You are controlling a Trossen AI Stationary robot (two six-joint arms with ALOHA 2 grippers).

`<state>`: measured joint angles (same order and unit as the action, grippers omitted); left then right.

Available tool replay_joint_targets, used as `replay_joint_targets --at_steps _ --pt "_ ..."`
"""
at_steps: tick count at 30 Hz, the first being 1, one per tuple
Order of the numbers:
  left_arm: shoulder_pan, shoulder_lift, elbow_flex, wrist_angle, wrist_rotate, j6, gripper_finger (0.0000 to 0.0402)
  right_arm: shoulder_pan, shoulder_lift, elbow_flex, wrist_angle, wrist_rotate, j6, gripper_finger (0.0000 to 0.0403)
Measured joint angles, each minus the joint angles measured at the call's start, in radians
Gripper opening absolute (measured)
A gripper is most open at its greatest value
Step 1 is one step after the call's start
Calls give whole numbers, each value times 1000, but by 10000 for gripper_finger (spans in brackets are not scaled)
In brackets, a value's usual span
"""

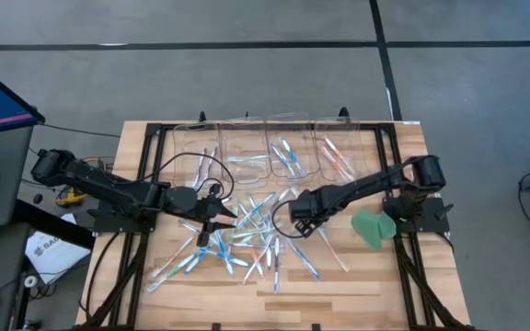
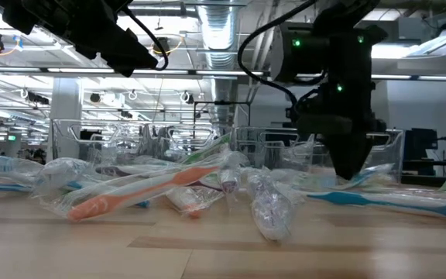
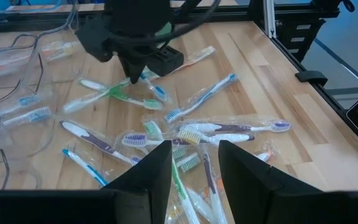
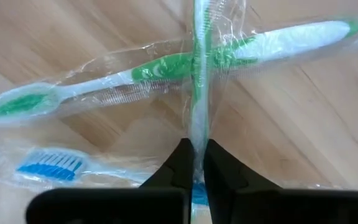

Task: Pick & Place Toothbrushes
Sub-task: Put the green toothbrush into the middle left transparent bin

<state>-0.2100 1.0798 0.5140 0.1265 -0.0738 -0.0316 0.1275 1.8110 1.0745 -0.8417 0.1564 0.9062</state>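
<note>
Several toothbrushes point(image 1: 247, 241) in clear wrappers lie scattered on the middle of the wooden table. My right gripper point(image 4: 196, 149) points down at the pile's right side point(image 1: 294, 219) and is shut on a wrapped white-and-green toothbrush point(image 4: 199, 74). Under that one, a green toothbrush point(image 4: 166, 65) lies flat on the wood and crosses it. A blue-bristled one point(image 4: 48, 165) rests beside them. My left gripper point(image 3: 194, 149) hangs open above the pile's left side point(image 1: 217, 223), holding nothing. My right gripper pinches one end of the wrapped white-and-green toothbrush point(image 4: 196, 134) between its two fingers. They come from above and point down. The toothbrush runs straight out from the fingers and crosses over the green one. Whether it is clear of the table I cannot tell.
Several clear plastic bins point(image 1: 274, 152) stand in a row along the table's far edge, some with toothbrushes inside. A lumpy green object point(image 1: 373, 228) lies right of my right gripper. Bare wood point(image 1: 339, 276) shows at the near right.
</note>
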Motion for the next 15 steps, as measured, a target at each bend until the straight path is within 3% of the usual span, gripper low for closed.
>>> replay_joint_targets --at_steps 15 --pt "0 0 -30 4 -6 -1 126 145 -30 278 -277 211 19 6"
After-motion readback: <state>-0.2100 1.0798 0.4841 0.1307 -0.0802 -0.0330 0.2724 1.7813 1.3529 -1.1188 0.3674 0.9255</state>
